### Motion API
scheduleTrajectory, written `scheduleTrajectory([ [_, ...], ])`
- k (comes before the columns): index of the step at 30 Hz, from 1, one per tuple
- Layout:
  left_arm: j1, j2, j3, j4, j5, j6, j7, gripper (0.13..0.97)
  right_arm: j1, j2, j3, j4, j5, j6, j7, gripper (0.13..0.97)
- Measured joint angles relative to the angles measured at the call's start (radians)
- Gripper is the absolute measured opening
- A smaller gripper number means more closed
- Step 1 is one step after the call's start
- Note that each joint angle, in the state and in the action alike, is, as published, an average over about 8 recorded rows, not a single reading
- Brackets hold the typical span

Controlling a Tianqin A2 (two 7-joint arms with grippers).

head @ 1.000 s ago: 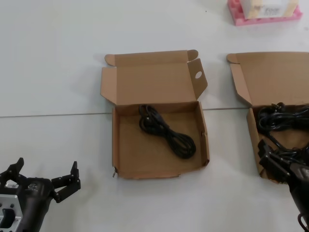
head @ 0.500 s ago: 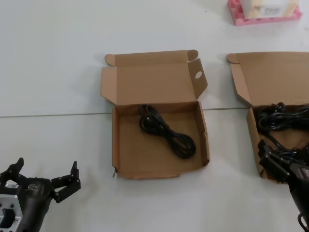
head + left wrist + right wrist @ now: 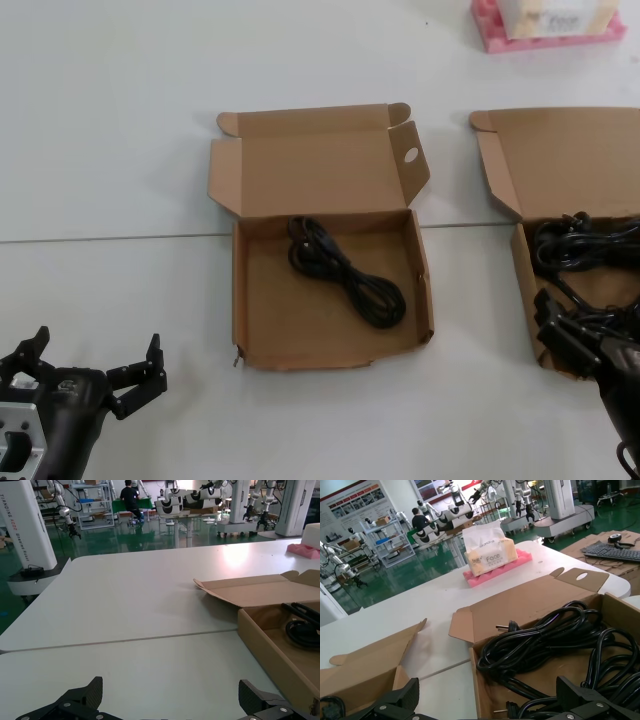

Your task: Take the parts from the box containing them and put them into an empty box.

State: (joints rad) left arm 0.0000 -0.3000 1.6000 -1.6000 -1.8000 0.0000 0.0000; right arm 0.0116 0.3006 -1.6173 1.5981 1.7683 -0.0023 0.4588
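My right gripper [image 3: 562,335], fingers spread and empty, sits at the near edge of the parts [image 3: 585,262], which lie directly ahead; left gripper [image 3: 95,375] open, parked well apart.

Illumination is bright, even and diffuse in all three views, consistent with overhead sources. The white counter [image 3: 120,120] renders pale grey with no hard shadows in the head view; only soft, narrow shadows border the centre box [image 3: 330,300] along its front wall and under its raised lid. In the left wrist view a broad glare patch lies on the far counter surface, and the green floor [image 3: 125,535] beyond carries mirror-like reflections. The black cables [image 3: 555,635] show thin specular highlights along their curves in the right wrist view. Distant background machinery is slightly soft. Near claw fingers [image 3: 395,702] at the frame edge appear dark with little detail.
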Motion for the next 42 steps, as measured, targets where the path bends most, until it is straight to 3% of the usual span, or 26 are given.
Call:
scheduleTrajectory([
  [42,0.0,0.0,0.0,0.0,0.0,0.0,0.0,0.966,0.0,0.0,0.0,0.0,0.0,0.0,0.0,0.966],
])
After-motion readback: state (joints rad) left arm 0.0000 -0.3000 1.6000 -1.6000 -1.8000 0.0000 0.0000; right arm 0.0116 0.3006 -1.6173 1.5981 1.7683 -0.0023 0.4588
